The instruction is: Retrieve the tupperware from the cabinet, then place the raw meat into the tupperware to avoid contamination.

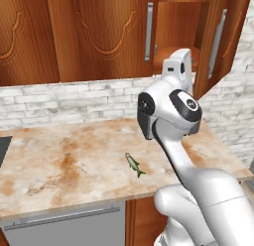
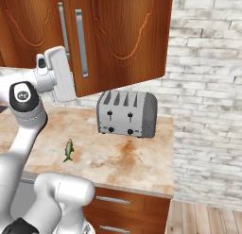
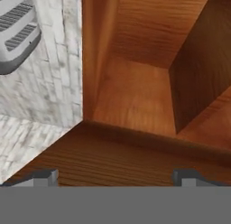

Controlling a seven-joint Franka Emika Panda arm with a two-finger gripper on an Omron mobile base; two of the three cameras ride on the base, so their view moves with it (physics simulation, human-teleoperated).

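- Tupperware: cannot be made out anywhere; the hand view looks into the cabinet (image 3: 135,92) and shows bare wooden walls and a shelf edge, nothing sitting on them from this angle.
- Cabinet door: right door (image 1: 218,41) swung open at upper right of the left base view; left door (image 1: 104,31) closed, silver bar handle (image 1: 149,31) beside the gap.
- Claw (image 3: 115,177): spread wide, both dark tips at the bottom of the hand view, far apart, nothing between them. The hand sits at the mouth of the cabinet, at upper centre-right of the left base view.
- Raw meat (image 1: 134,164): small slender fish lying flat on the marble table (image 1: 59,160), centre of the left base view, below the arm's elbow; also lower left of the right base view, well apart from the toaster (image 2: 126,114).
- Handling, judged: fish is light, soft and probably slippery; thin and flat to the table. Best taken across the mid-body, claw coming straight down, tips narrow; the tail would slip out.
- Handling, judged: tupperware should be light and stiff; take one wall at the rim.
- Step in hand, judged: pushing the right cabinet door further open from its inner side; retrieval not yet done.
- Risk: the open door edge is close to the arm.
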